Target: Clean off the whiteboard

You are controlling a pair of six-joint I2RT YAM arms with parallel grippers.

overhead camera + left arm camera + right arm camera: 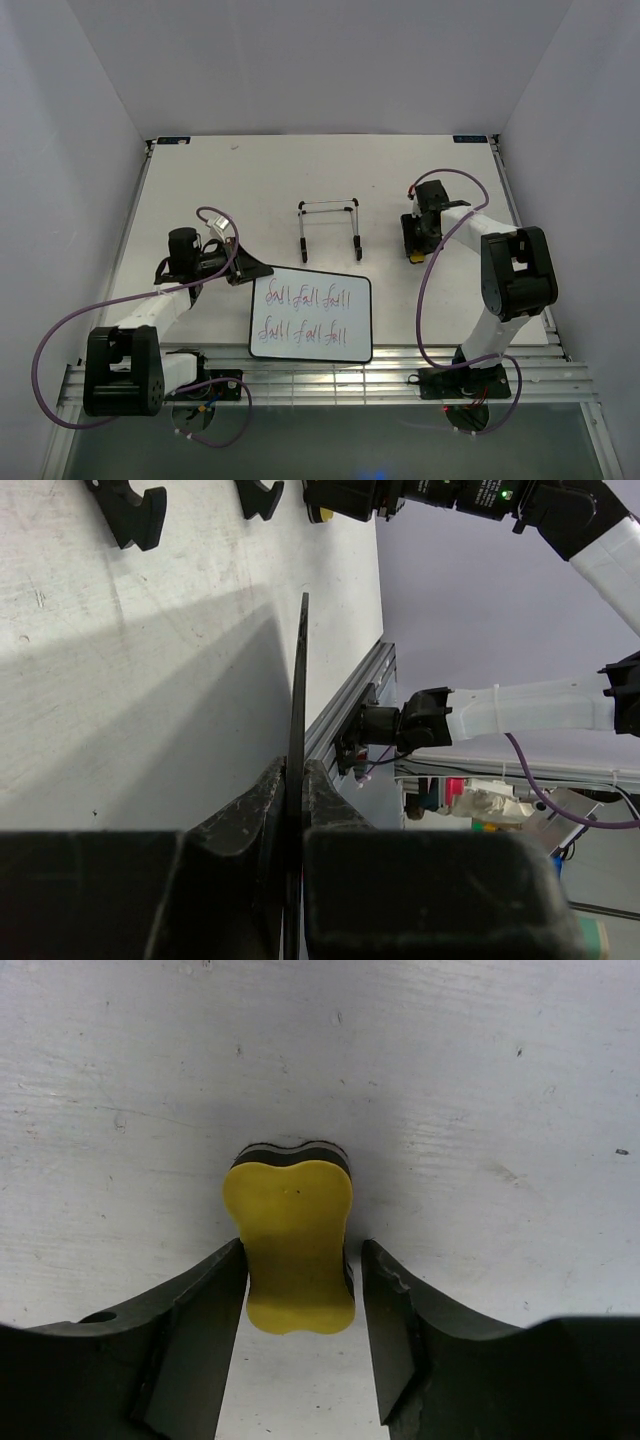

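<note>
White desk [200,180]: left fingers [245,815] pinch the upper-left corner of the whiteboard [311,316], mid-frame; right fingers [200,1305] spread astride the yellow eraser [297,1245].

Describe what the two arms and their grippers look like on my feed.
Left arm and right arm match: white links, bulky black joints, a purple cable looping alongside each. Left gripper and right gripper have matte black, scuffed fingers with slanted tips. No distinguishing markings visible.

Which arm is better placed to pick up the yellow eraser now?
Right: the right gripper stands open around the yellow eraser, while the left gripper is shut on the whiteboard edge.
</note>
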